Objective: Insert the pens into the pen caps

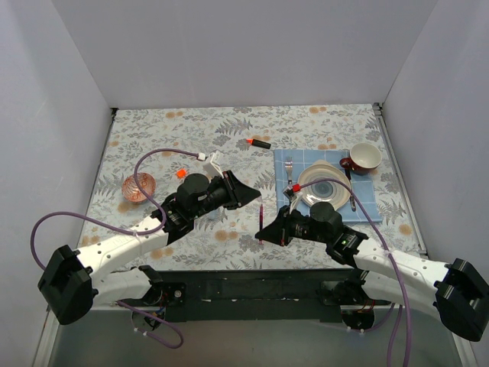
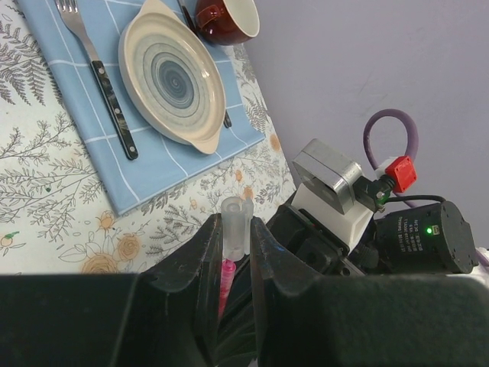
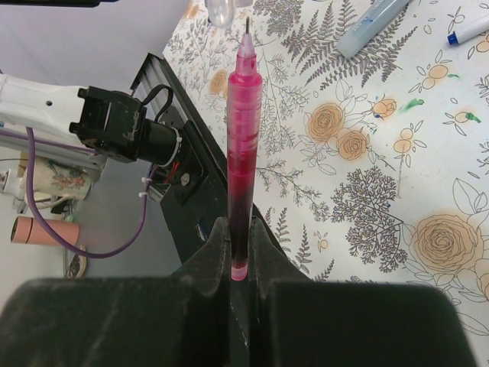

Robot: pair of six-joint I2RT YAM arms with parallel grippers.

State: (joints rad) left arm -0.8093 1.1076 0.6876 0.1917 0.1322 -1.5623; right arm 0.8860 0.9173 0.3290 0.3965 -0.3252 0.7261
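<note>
Your right fingers (image 3: 214,248) are clamping the red pen (image 3: 241,153) by its tail and pointing its tip at the cap (image 2: 235,222). Your left fingers (image 2: 208,256) are pinching that cap, so the two are lining up above the table (image 1: 229,126) at mid-frame. The tip is sitting just beside the cap's mouth, apparently not yet inside. At upper right, the plate (image 2: 172,76) is lying bare and the cup (image 2: 218,23) is showing nothing inside.

A blue checked cloth (image 1: 284,159) lies on the right of the fern-and-flower tablecloth (image 1: 153,130). It bears a cream plate (image 1: 312,177) with grey-blue rings, and a dark-handled fork (image 1: 289,166) just left of it. A maroon cup (image 1: 365,157) sits at the cloth's far right corner, and a pink glass bowl (image 1: 138,186) stands well apart on the left.
</note>
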